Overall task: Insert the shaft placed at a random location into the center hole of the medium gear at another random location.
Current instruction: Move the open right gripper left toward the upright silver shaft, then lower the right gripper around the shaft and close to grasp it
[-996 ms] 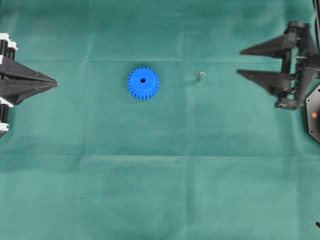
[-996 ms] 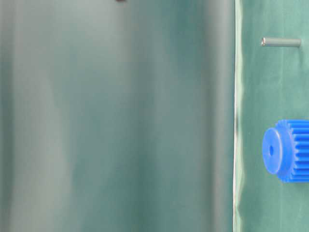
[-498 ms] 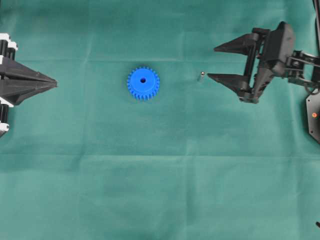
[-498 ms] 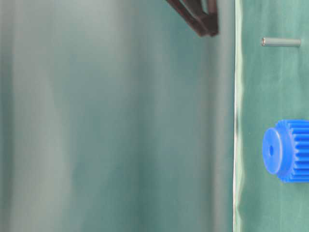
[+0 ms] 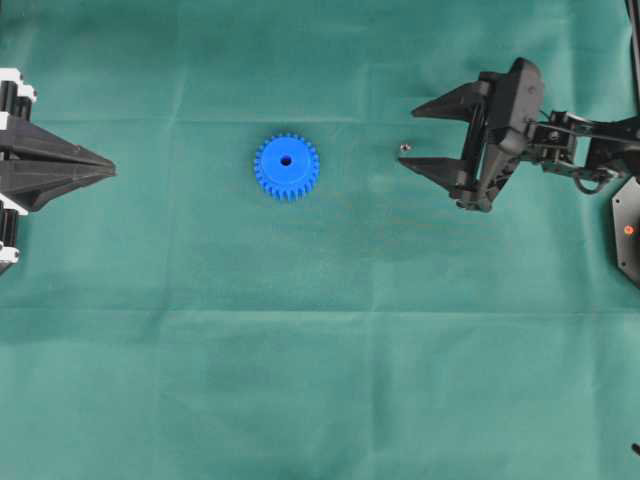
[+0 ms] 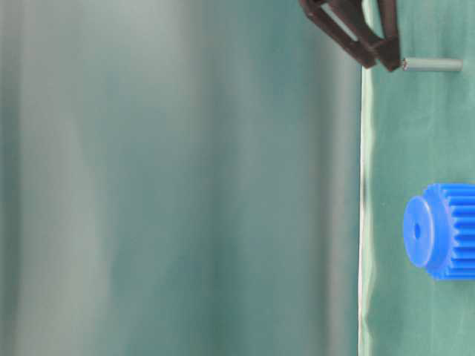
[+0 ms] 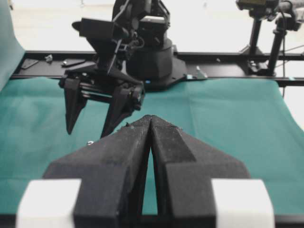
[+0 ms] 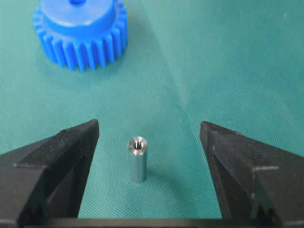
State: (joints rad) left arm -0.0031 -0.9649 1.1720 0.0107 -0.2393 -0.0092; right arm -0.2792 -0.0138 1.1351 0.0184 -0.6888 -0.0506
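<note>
Upright silvery shaft [image 8: 137, 159], hollow-tipped, between spread right gripper [image 8: 148, 142] fingers.

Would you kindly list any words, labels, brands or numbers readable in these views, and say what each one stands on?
None: no readable text in any view.
The medium gear is plain blue, unmarked.
The shaft is bare metal, no lettering.
The right gripper and left gripper show no legible label.
</note>
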